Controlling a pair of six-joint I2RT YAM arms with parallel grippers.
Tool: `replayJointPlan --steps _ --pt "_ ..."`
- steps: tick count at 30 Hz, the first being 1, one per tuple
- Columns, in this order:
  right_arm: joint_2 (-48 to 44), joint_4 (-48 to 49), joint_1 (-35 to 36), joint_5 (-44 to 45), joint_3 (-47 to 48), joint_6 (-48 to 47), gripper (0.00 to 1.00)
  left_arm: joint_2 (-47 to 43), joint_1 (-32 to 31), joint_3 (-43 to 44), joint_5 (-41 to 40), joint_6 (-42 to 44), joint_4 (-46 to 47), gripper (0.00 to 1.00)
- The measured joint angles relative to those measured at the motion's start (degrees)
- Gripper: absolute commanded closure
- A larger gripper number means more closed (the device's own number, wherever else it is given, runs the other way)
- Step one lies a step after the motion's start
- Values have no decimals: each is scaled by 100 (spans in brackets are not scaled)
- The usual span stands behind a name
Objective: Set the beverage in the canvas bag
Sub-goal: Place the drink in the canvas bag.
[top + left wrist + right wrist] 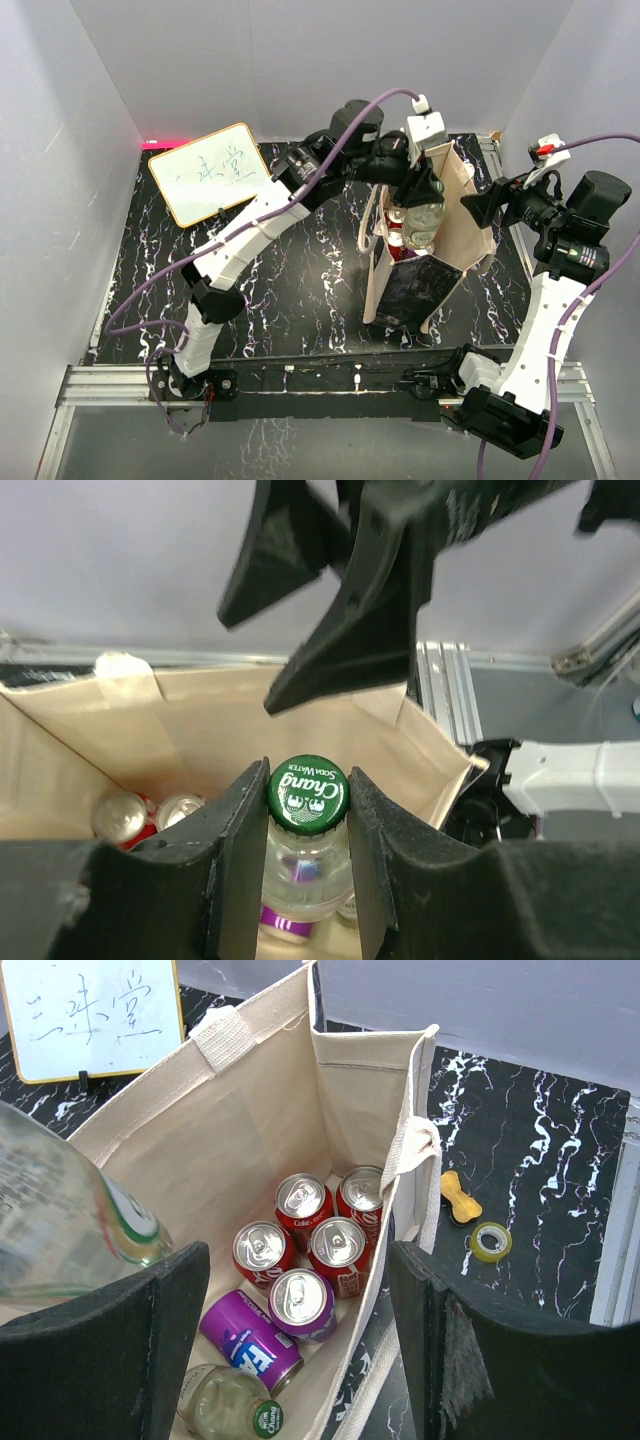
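Note:
The beige canvas bag [470, 215] stands open at the table's middle right, its black panel [420, 290] facing the arms. My left gripper [307, 810] is shut on the neck of a clear glass bottle with a green Chang cap [307, 794] and holds it upright over the bag's mouth [420, 215]. The bottle's body shows at the left in the right wrist view [60, 1220]. My right gripper [298, 1270] is open over the bag's right rim [415, 1140], which runs between its fingers. Inside lie several red cans [300, 1200], two purple cans [300, 1300] and another bottle [225, 1405].
A small whiteboard [210, 172] with writing stands at the back left. A yellow clip-like object [460, 1198] and a tape roll [490, 1242] lie on the black marbled table right of the bag. An aluminium rail [300, 385] runs along the near edge. White walls enclose the table.

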Motion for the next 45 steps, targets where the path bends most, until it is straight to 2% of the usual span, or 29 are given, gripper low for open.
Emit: replayJointPlan --steps 10,24,37,45 --pt "-7 2 0 -61 -24 0 26 -9 -166 -1652 79 103 -39 100" --pt "-48 2 0 -192 -116 2 26 -358 -201 -2406 330 101 184 100" --pt "-74 11 0 -210 -212 2 26 -369 -201 -2564 748 -28 280 100" --pt "-85 17 0 -210 -223 2 26 -531 -186 -3095 728 116 372 100"
